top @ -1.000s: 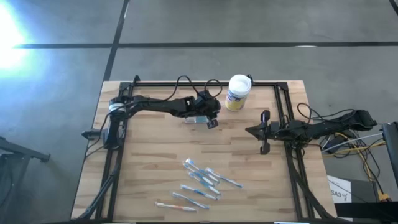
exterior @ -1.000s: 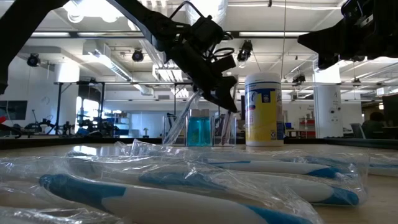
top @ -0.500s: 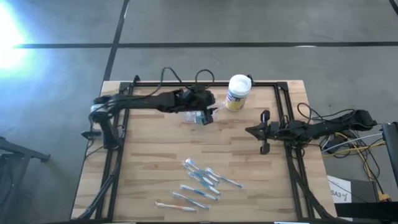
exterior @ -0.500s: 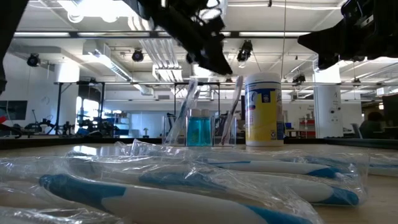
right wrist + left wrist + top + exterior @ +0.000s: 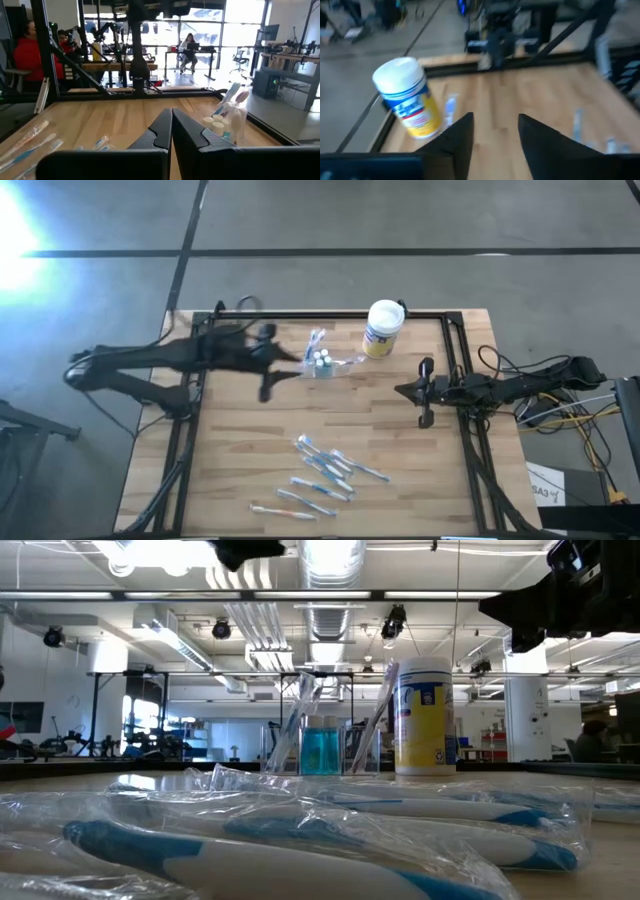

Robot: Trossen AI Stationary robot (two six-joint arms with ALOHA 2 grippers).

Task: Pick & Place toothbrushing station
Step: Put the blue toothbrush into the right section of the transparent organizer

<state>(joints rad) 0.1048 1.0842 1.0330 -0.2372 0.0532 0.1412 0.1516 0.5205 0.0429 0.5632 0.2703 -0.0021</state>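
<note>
The toothbrushing station [image 5: 320, 363], a clear low holder with blue-tinted contents and toothbrushes leaning out of it, stands on the wooden table [image 5: 240, 450] in the upper middle of the high view, just left of the white canister with a yellow label [image 5: 381, 329]. No gripper touches it. The left gripper [image 5: 270, 368] sits further left of the station, its fingers [image 5: 460, 132] apart and holding nothing. The right gripper [image 5: 424, 392] waits at the right side of the table, fingers [image 5: 161, 131] pressed together. Wrapped toothbrushes [image 5: 322, 473] lie scattered in the lower middle.
</note>
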